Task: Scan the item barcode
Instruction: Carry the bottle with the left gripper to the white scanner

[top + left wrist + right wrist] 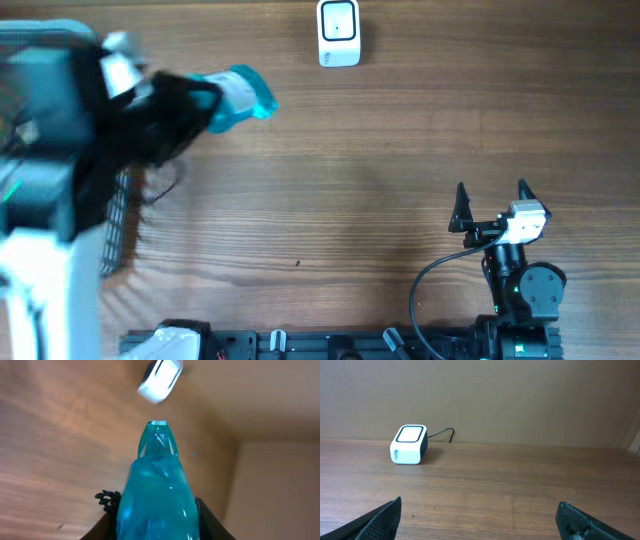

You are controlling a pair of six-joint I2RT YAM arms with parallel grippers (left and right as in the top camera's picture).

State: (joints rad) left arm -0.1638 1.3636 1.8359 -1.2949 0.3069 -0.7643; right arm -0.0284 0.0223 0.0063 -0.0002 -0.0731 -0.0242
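Observation:
My left gripper (205,100) is shut on a translucent blue item (238,98), held above the table at the far left with its narrow end pointing right, toward the scanner. In the left wrist view the blue item (157,495) fills the space between both dark fingers, and no barcode shows on it. The white barcode scanner (339,33) sits at the table's far edge; it also appears as the scanner (161,380) just beyond the item's tip and as the scanner (410,444) with a black cable. My right gripper (490,205) stands open near the front right, with nothing between its fingers.
A dark mesh object (121,225) lies at the left under the left arm. The wooden table (340,180) spreads between the two arms. A beige wall rises behind the scanner in the right wrist view.

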